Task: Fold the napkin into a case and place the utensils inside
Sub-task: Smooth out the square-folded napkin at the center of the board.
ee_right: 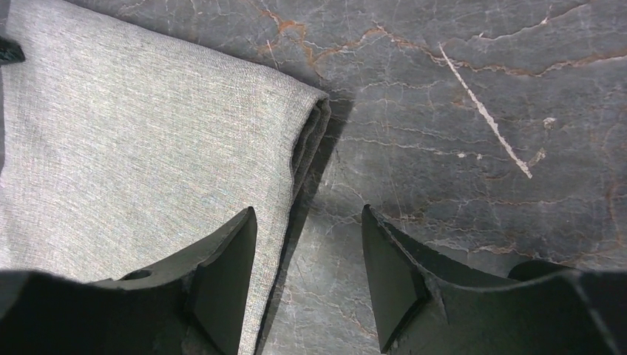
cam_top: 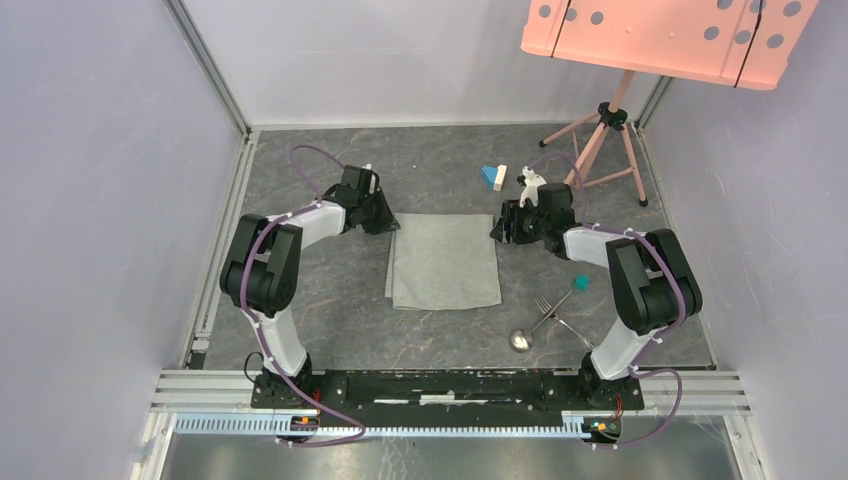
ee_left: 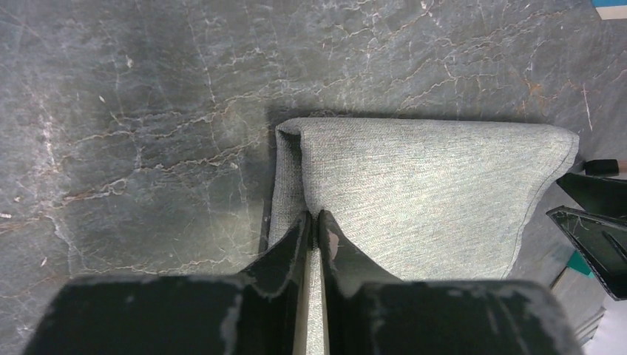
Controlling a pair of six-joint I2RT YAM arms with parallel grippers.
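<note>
Napkin (ee_left: 429, 192) edge tight between L fingers (ee_left: 288, 251), clear only on wrist cam; R fingers (ee_right: 225, 281) apart, empty.

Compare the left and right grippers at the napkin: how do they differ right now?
The left gripper is pinched shut on the napkin at its left edge; the right gripper stands open, holding nothing. The left's jaws meet on cloth; the right's straddle the right edge, one over cloth, one over the table. Both sit at the napkin's far corners.
</note>
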